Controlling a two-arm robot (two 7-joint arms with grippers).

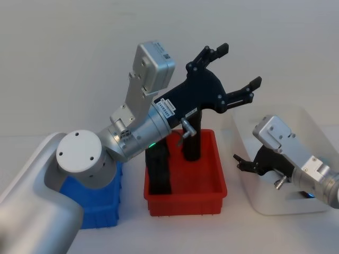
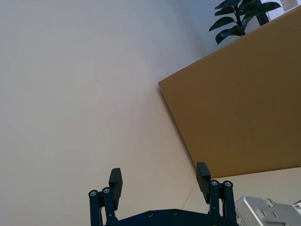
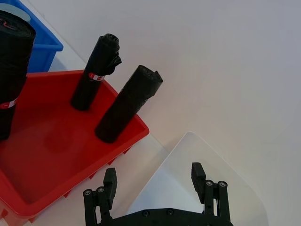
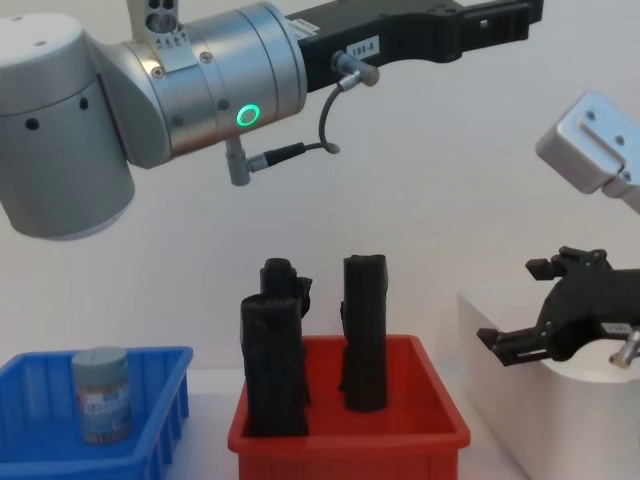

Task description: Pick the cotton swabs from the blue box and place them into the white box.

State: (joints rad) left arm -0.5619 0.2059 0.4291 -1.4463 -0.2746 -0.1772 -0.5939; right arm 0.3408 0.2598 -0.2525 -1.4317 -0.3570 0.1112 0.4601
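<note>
One tub of cotton swabs (image 4: 102, 393), clear with a pale lid and a label, stands upright in the blue box (image 4: 160, 415) at the table's left. In the head view my left arm covers most of the blue box (image 1: 103, 209). My left gripper (image 1: 237, 66) is raised high above the red bin, open and empty, and faces the wall (image 2: 159, 179). My right gripper (image 4: 520, 303) hovers open and empty at the left rim of the white box (image 4: 495, 345). The right wrist view shows the white box (image 3: 207, 155) under the right gripper (image 3: 154, 176).
A red bin (image 1: 212, 190) sits between the blue and white boxes, holding three upright black rolls (image 4: 362, 330). A brown board (image 2: 240, 108) and a plant (image 2: 240, 14) stand by the wall behind. My left arm (image 1: 79, 159) reaches over the blue box.
</note>
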